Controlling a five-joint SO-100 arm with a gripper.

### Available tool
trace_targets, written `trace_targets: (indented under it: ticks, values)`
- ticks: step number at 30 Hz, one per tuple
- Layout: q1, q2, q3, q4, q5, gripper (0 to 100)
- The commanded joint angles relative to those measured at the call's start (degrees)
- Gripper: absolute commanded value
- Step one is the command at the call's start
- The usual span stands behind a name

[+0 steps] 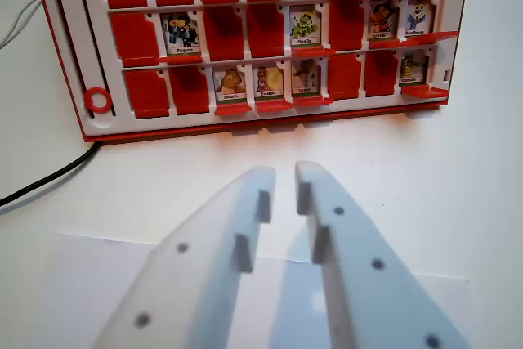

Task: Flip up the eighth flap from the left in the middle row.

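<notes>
A red and white flap board [98,46] stands across the top of the wrist view, with three rows of flaps. In the middle row, some positions show plain red, such as one red flap [346,24]. Others show a picture card: the second [181,33], the fifth [304,26], the seventh [382,19] and the eighth flap from the left [418,18]. My white gripper [286,179] hovers over the table in front of the board, below the bottom row's middle. Its fingers are a narrow gap apart, with nothing between them.
A black cable [49,181] runs off the board's lower left corner across the white table. A grey cable [18,22] lies at the upper left. A red ring [97,100] sits in the board's left slot. A white sheet [82,284] lies under the gripper.
</notes>
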Motion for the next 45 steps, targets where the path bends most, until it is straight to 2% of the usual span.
trace_targets:
  ticks: [1, 24, 28, 32, 37, 45]
  values:
    - [-0.09, 0.09, -2.72, -0.97, 0.35, 3]
    - [0.44, -1.67, -4.75, -0.53, -0.18, 3]
    - [1.85, -9.58, -9.58, -1.05, 1.14, 3]
    - [4.22, -16.00, -11.69, -5.01, 0.88, 3]
    - [7.38, -25.49, -16.96, -6.06, 1.32, 3]
    - [14.24, -36.21, -23.12, -6.86, -0.53, 3]
